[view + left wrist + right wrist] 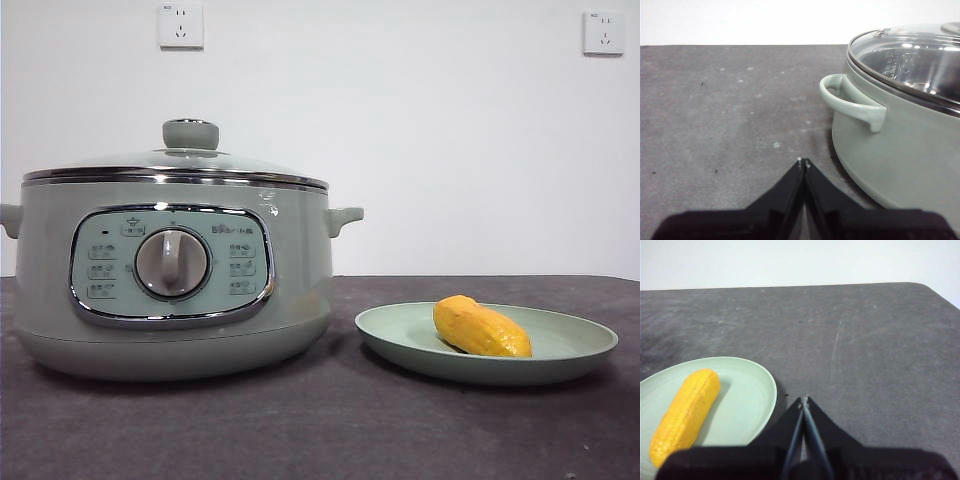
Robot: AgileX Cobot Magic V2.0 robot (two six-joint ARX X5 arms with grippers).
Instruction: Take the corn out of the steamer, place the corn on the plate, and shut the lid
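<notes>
On my front feed two wall sockets (181,25) sit high on the white wall, and nothing stands between the steamer (170,290) and the plate (487,345) on the dark grey table (320,430). The lid (180,160) is seated on the steamer's rim. The corn (481,328) lies on the plate. My left gripper (803,161) hangs low beside the steamer's side handle (850,100), jaws pressed together, holding nothing. My right gripper (804,399) sits just beside the plate's edge, jaws likewise closed and empty.
</notes>
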